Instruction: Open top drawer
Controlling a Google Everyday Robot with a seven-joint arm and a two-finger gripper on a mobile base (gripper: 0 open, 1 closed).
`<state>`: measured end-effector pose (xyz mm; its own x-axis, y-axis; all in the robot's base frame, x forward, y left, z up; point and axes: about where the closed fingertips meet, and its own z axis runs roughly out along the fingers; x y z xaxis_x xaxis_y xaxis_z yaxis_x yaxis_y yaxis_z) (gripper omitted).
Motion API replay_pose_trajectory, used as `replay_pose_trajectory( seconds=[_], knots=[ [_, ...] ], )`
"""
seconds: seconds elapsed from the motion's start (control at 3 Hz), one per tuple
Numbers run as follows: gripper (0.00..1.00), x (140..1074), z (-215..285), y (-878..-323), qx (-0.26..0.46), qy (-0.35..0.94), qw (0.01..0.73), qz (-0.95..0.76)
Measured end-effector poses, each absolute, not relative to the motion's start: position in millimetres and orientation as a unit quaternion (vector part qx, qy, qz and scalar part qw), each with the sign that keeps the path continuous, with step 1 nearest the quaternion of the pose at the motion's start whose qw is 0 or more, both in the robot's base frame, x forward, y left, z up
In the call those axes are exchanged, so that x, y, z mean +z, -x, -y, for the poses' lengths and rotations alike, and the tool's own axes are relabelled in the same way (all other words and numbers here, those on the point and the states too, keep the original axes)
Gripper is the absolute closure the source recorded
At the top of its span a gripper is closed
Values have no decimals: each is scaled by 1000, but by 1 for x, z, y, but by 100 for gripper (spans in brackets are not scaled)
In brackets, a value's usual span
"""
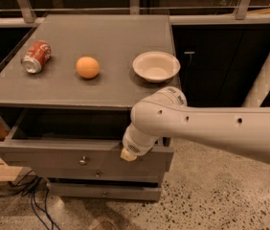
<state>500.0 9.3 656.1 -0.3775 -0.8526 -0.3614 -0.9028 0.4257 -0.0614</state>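
Observation:
The top drawer is a wide matte grey drawer with a small round metal knob at its centre. It stands pulled out from under the grey cabinet top, and its dark inside shows behind the front. My white arm reaches in from the right. My gripper is at the arm's end, over the right part of the drawer's front edge. Its fingers are closed and in view.
On the cabinet top lie a tipped red soda can, an orange and a white bowl. Two slimmer grey drawers sit below. Cables lie on the speckled floor at left. A white post leans at right.

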Motion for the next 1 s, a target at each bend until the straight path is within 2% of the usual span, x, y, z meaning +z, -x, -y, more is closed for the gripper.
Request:
replay_pose_trajectory(
  seconds=[1.0],
  knots=[
    [100, 661, -6, -483, 73, 527, 164, -831]
  ],
)
